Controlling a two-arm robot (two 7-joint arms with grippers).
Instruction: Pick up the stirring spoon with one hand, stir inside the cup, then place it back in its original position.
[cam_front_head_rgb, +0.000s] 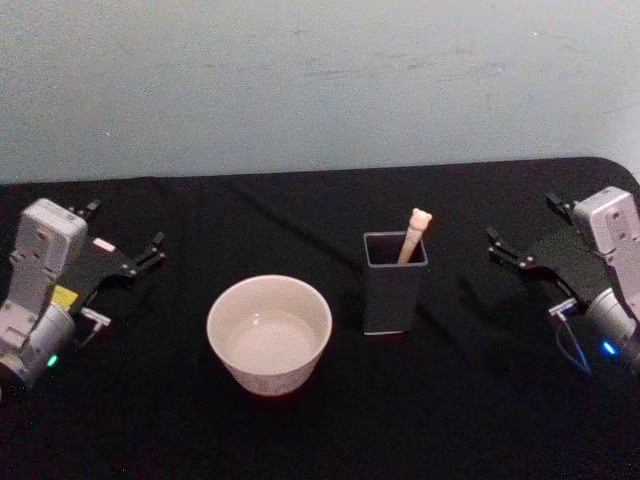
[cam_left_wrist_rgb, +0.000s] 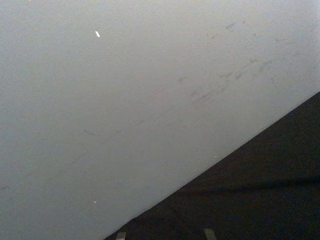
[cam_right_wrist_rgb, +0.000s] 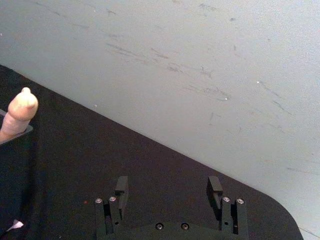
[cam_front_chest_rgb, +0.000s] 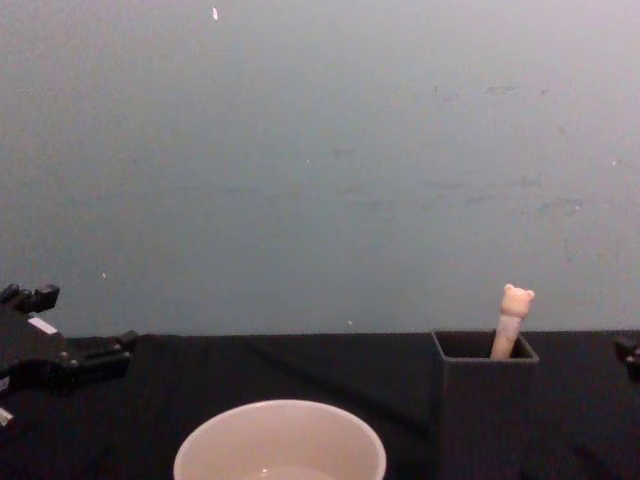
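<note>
Spoon (cam_front_head_rgb: 412, 236), bear-topped, stands in square holder (cam_front_head_rgb: 388, 300) beside round smooth cup (cam_front_head_rgb: 268, 340); left hand (cam_front_head_rgb: 125, 228), right hand (cam_front_head_rgb: 525, 222) spread apart.

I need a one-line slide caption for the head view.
Ready pose: left end effector and right end effector open; stirring spoon stands in dark holder beside cup.

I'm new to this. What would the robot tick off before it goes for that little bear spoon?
1. Stirring spoon standing in the dark holder box, bear top sticking out to grab: ok.
2. Right gripper to the right of the box, apart from it, jaws open: ok.
3. Left gripper parked off to the cup's left, jaws open: ok.
4. Cup upright, nothing over its mouth: ok.
5. Liquid in the cup: cannot tell.
</note>
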